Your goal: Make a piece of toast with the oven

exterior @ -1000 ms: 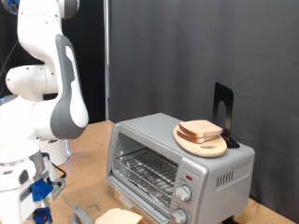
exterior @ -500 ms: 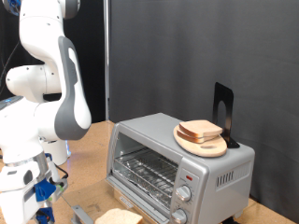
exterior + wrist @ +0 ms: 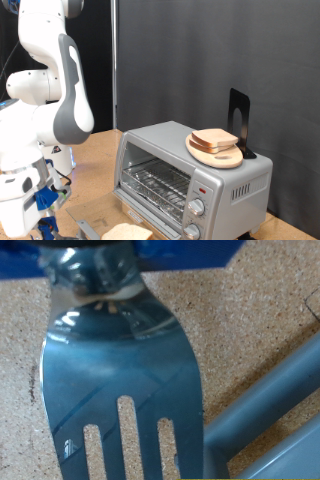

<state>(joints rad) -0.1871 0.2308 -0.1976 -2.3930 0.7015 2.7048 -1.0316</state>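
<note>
The gripper (image 3: 45, 205) hangs low at the exterior view's bottom left, a slotted spatula (image 3: 120, 380) filling the wrist view, its handle held between the fingers. The toast (image 3: 128, 233) lies on the oven's open glass door, two more slices on a plate (image 3: 215, 155) atop the oven. The blade should probably stay flat and low to slide under the toast cleanly.

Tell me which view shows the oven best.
The exterior view: the oven appears nearly whole there, with its glass front, wire rack, two knobs, and a plate of bread on top. The wrist view shows only the oven door's handle, beside a slotted spatula over the tabletop.
</note>
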